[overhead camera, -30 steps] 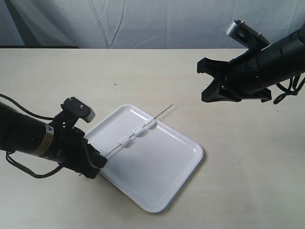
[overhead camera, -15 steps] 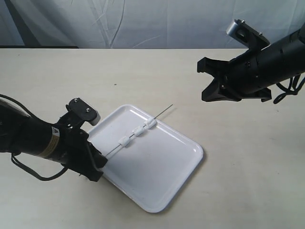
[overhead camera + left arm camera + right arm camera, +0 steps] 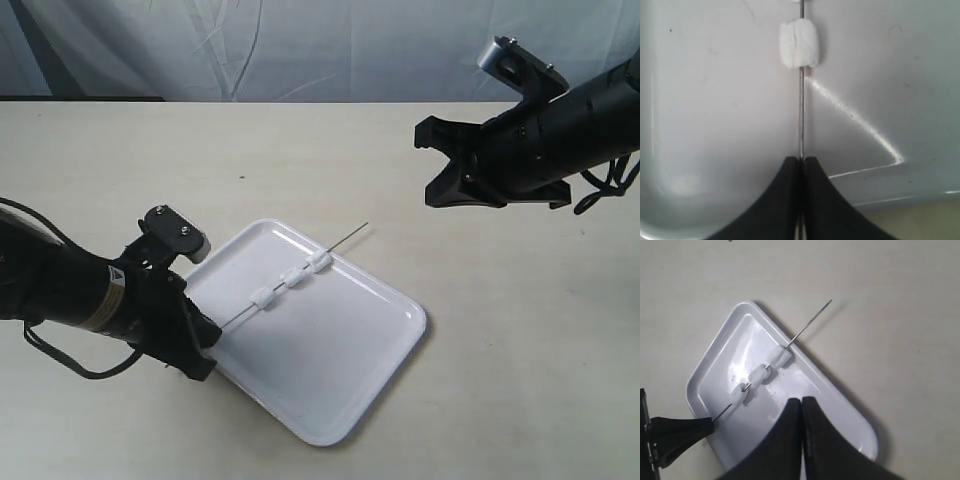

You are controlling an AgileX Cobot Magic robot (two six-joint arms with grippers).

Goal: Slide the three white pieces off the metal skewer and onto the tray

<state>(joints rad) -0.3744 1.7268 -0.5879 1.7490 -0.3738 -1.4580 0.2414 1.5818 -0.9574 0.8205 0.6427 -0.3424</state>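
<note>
Barely shifted, the metal skewer (image 3: 345, 238) noses rightward, the three white pieces (image 3: 290, 278) still threaded mid-frame over the tray (image 3: 380, 340). We clamp its lower-left end with our left gripper (image 3: 801, 161). Our right gripper (image 3: 801, 402), closed and empty, waits upper right, so nothing is stripped yet.

In the left wrist view we are seeing only one white piece (image 3: 799, 44) whole; the metal skewer (image 3: 801, 115) is being cut off by the edge, its end hiding inside the left tool (image 3: 801, 161).

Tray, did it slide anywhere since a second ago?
No. The tray has stayed put: its corners lie at the same spots on the table as before.
</note>
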